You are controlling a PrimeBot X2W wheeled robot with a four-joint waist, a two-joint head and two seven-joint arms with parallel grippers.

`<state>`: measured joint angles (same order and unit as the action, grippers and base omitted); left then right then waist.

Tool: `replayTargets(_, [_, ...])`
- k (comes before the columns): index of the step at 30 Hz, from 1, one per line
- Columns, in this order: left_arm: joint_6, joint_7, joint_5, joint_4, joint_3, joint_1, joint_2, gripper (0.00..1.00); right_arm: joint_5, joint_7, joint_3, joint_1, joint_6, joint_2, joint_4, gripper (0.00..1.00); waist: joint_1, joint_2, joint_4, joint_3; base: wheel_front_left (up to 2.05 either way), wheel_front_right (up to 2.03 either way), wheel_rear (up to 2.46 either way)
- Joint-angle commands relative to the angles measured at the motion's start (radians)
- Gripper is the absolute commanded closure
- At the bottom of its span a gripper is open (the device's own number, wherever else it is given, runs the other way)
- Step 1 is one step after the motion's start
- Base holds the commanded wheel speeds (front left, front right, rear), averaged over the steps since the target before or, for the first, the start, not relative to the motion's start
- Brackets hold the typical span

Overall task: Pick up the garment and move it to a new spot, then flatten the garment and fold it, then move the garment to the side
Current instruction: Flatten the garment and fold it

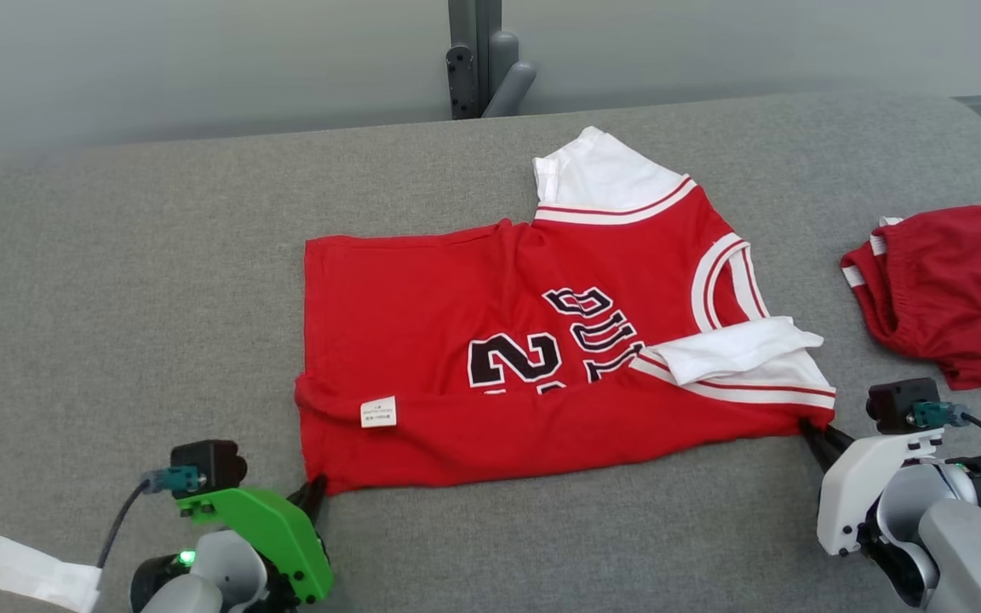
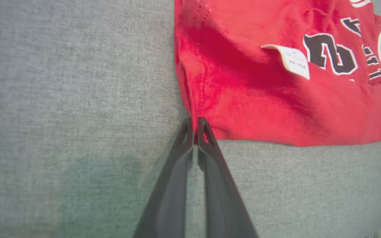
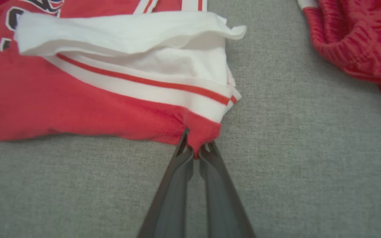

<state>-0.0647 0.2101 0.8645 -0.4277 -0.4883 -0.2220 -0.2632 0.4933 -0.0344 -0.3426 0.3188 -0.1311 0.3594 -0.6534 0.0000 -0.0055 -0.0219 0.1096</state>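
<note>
The garment (image 1: pixel 542 358) is a red jersey with white sleeves and black lettering, lying sideways on the grey cushion with its near edge folded over and a white tag showing. My left gripper (image 1: pixel 318 492) is shut on the jersey's near left corner (image 2: pixel 195 127). My right gripper (image 1: pixel 814 430) is shut on the near right corner, just below the white striped sleeve band (image 3: pixel 197 150). In both wrist views the dark fingers pinch red cloth between their tips.
A second red garment (image 1: pixel 950 289) lies bunched at the right, close to my right arm, also seen in the right wrist view (image 3: pixel 359 39). The grey cushion (image 1: pixel 116 298) stretches bare to the left. A grey post (image 1: pixel 482 60) stands behind the far edge.
</note>
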Motion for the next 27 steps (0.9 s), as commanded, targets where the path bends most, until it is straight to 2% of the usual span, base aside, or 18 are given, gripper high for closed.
replayTargets(1, [0.012,0.002,0.011,0.011,0.014,0.007,-0.026,1.0,0.028,-0.006,-0.013,0.014,0.001,0.026,0.004,1.0,0.0,0.0055,-0.005,-0.017,0.0,0.0,0.0])
replayTargets(8, [0.008,0.017,0.037,0.156,0.043,0.083,-0.096,1.0,0.12,-0.036,-0.037,-0.024,0.001,0.111,0.092,1.0,0.0,0.0055,-0.006,-0.044,0.0,0.0,0.0])
replayTargets(10, [-0.015,0.034,0.056,0.272,0.051,0.156,-0.122,1.0,0.182,-0.081,-0.039,-0.07,0.001,0.161,0.174,1.0,0.0,0.0055,-0.005,-0.047,0.0,0.0,0.0])
replayTargets(11, [-0.015,0.034,0.056,0.272,0.051,0.156,-0.122,1.0,0.182,-0.081,-0.039,-0.07,0.001,0.161,0.174,1.0,0.0,0.0055,-0.005,-0.047,0.0,0.0,0.0])
replayTargets(15, [-0.061,0.04,0.075,0.398,0.066,0.273,-0.149,1.0,0.235,-0.138,-0.024,-0.15,0.001,0.22,0.271,1.0,0.0,0.0055,-0.007,-0.034,0.0,0.0,0.0])
replayTargets(19, [-0.099,0.044,0.097,0.415,0.065,0.362,-0.149,1.0,0.234,-0.178,0.004,-0.221,0.001,0.225,0.285,1.0,0.0,0.0055,-0.004,-0.011,0.0,0.0,0.0])
replayTargets(24, [-0.11,0.024,0.083,0.379,0.064,0.38,-0.149,1.0,0.201,-0.186,0.016,-0.24,0.001,0.198,0.256,1.0,0.0,0.0055,0.005,0.002,0.0,0.0,0.0])
replayTargets(25, [-0.11,0.017,0.083,0.379,0.068,0.378,-0.146,0.56,0.196,-0.181,0.017,-0.241,0.001,0.192,0.258,0.88,0.0,0.0055,0.007,0.005,0.0,0.0,0.0])
replayTargets(26, [-0.11,0.008,0.08,0.381,0.073,0.374,-0.145,0.0,0.193,-0.178,0.02,-0.239,0.001,0.188,0.261,0.36,0.0,0.0055,0.009,0.006,0.0,0.0,0.0])
replayTargets(27, [-0.112,0.003,0.076,0.384,0.076,0.37,-0.145,0.0,0.19,-0.18,0.022,-0.238,0.001,0.19,0.265,0.0,0.0,0.0055,0.012,0.009,0.0,0.0,0.0])
